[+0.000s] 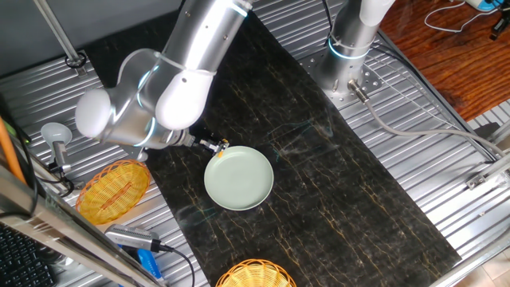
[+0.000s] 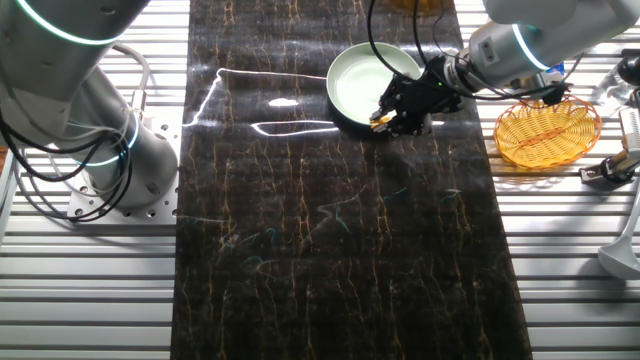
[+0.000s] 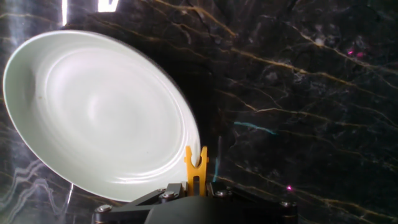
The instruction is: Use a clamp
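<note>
The small yellow-orange clamp is held between my gripper's fingers, with its two prongs pointing at the rim of the pale green plate. The prong tips sit right at the plate's near edge; I cannot tell whether they straddle the rim. In one fixed view the gripper is at the plate's upper left edge, with a bit of yellow clamp showing. In the other fixed view the gripper and the clamp are at the plate's lower right rim.
The plate lies on a dark marbled mat. A yellow wicker basket stands left of the mat and another at the front edge. A second arm's base stands at the back. Cables run along the metal table.
</note>
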